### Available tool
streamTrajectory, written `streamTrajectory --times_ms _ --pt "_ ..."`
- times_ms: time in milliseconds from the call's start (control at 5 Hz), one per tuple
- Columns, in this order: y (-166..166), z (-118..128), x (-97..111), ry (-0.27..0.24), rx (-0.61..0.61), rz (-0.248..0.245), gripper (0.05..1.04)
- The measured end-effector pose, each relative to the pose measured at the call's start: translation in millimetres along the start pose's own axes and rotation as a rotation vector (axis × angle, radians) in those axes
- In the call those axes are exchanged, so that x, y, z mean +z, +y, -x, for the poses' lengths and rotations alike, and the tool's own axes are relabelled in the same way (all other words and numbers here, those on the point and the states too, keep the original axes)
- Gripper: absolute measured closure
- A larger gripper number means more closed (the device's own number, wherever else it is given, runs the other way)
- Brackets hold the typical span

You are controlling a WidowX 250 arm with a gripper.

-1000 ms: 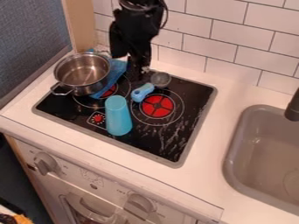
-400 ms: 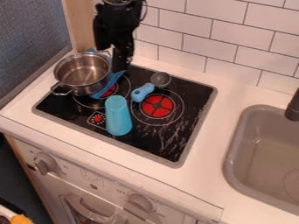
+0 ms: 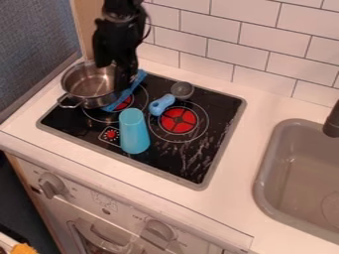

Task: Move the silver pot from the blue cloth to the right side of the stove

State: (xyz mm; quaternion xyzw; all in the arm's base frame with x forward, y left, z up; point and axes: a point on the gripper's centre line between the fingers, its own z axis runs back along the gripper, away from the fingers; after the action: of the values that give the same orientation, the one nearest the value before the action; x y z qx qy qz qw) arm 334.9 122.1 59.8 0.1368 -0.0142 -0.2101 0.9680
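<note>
The black gripper (image 3: 124,84) hangs at the right side of the metal pot (image 3: 87,83), over its rim and beside the blue cloth (image 3: 137,81). Whether it touches the pot or cloth I cannot tell. The pot stands on the left rear of the black stove (image 3: 179,161), partly hidden behind the gripper, and the cloth lies along its right side. A light blue cup-like object (image 3: 134,132) stands near the stove's front left. A ladle or scoop with a blue handle (image 3: 161,105) and a grey round head (image 3: 182,90) rests behind the red right burner.
A grey sink (image 3: 301,173) with a black faucet (image 3: 332,121) is set in the counter (image 3: 242,163) at the right. White wall tiles (image 3: 248,30) run along the back, and a blue-grey panel (image 3: 36,34) stands at the left.
The gripper has moved left, from behind the ladle's handle to the pot's right side, first lifting and then lowering. Pot, cloth, cup and ladle look unmoved.
</note>
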Motion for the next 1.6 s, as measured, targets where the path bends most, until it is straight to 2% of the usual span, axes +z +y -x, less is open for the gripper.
streamTrajectory --times_ms 200,400,600,800,1000,1200,1400,1600 --pt "0 1 -11 0.010 0.004 0.001 0.082" --pt "-6 5 -28 0.051 -0.002 0.032 0.140" --pt "-5 7 -31 0.059 0.009 0.034 0.341" --pt "-9 8 -36 0.066 0.014 0.055 0.664" --pt "-8 8 -36 0.074 0.017 0.051 0.898" --pt "-9 10 -36 0.084 0.010 0.049 1.001" --pt "-7 10 -35 0.090 0.008 0.037 1.009" --pt "-7 10 -34 0.112 0.005 -0.004 1.009"
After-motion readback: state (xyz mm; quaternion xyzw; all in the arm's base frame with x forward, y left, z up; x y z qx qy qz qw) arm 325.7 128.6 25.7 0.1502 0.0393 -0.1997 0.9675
